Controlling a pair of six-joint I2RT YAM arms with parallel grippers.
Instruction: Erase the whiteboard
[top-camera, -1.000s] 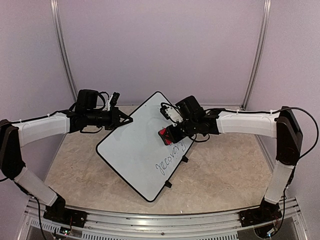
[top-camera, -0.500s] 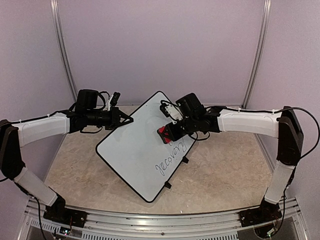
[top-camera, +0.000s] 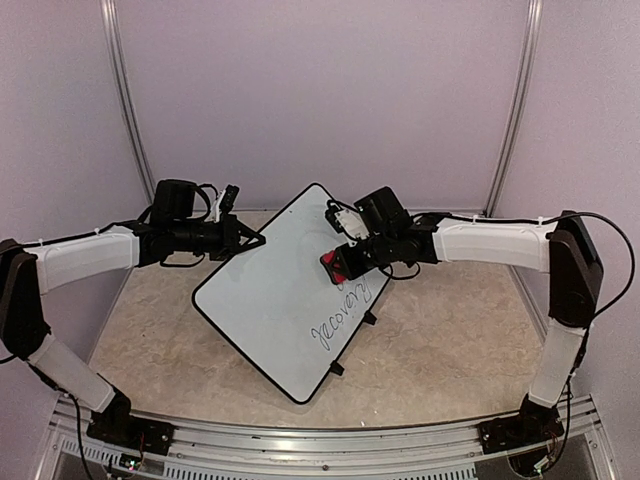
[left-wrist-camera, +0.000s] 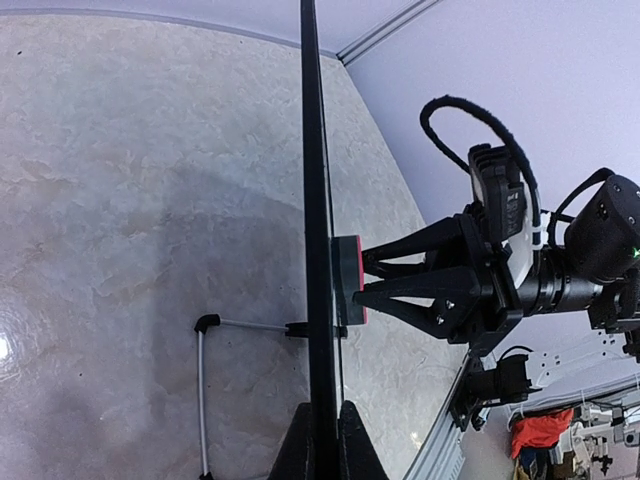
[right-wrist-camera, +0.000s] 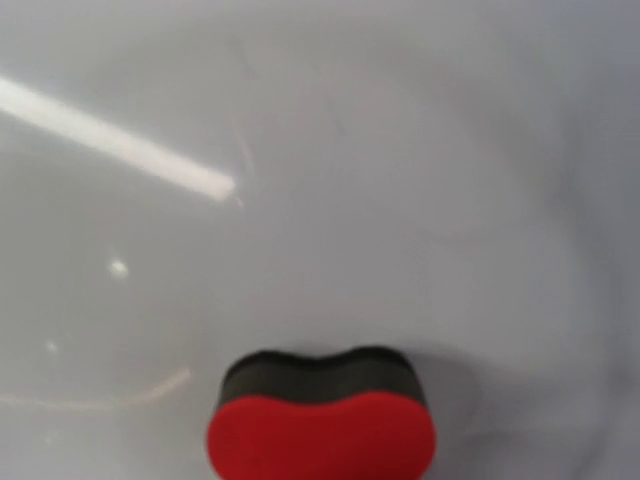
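Sitting askew mid-table, the whiteboard (top-camera: 270, 300) looks light, stiff and slick (thin, so it may skid or flex under a push); its rim is the place to hold. The left gripper (top-camera: 258, 240) is clenched on that rim, and the right gripper (top-camera: 342, 262) grasps a red eraser (right-wrist-camera: 320, 430), seemingly pressed flat beside the handwriting (top-camera: 340, 315).

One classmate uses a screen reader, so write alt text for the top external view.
The right gripper presses a red eraser on the whiteboard beside its handwriting, while the left gripper clamps the board's edge.
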